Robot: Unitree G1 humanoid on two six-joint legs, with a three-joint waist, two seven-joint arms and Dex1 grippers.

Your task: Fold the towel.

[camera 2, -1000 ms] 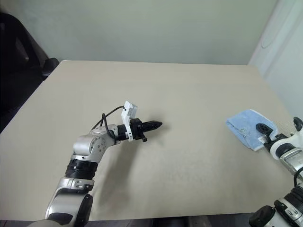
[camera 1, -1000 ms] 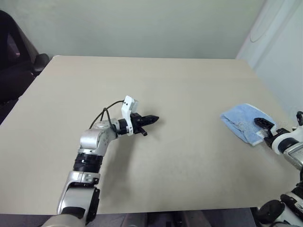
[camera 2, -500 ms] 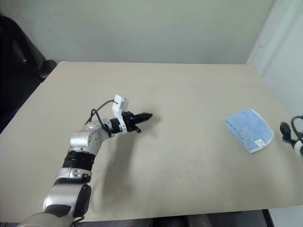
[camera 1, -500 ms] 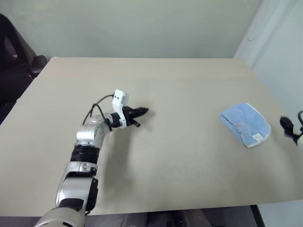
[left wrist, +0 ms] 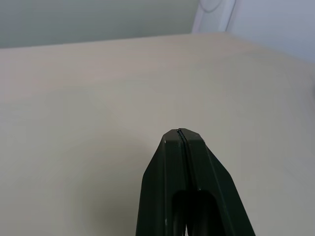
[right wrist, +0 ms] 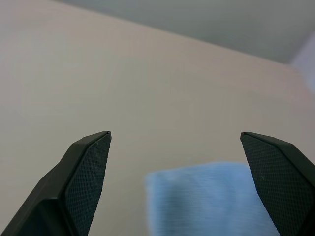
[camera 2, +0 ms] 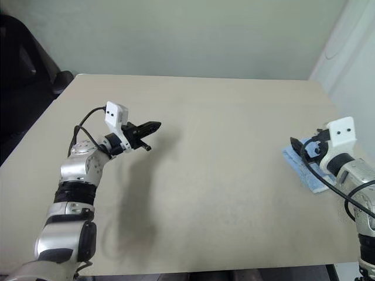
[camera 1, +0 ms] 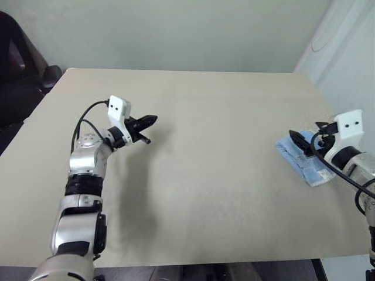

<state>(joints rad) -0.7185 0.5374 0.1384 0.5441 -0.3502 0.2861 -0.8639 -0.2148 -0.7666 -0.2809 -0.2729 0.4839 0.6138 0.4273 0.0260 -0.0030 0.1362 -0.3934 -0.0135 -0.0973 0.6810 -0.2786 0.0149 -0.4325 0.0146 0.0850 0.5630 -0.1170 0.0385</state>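
The light-blue towel (camera 1: 297,160) lies as a small flat bundle on the beige table (camera 1: 222,105), close to its right edge. My right gripper (camera 1: 307,136) hovers well above the towel's far part and hides some of it. Its black fingers stand wide open with nothing between them. In the right wrist view the towel (right wrist: 211,196) sits low between the open fingertips (right wrist: 93,147). My left gripper (camera 1: 152,119) is shut and empty. It is raised over the table's left half, far from the towel, pointing toward the right. The left wrist view has its fingers (left wrist: 167,162) pressed together.
A dark chair (camera 1: 17,64) stands off the table's far left corner. A white wall panel (camera 1: 351,52) rises beyond the right edge. The wide middle of the table lies bare between my two arms.
My left arm swung left and rose, still shut. My right gripper, pulled off to the right half a second ago, came back over the towel, rolled so its camera sits on top.
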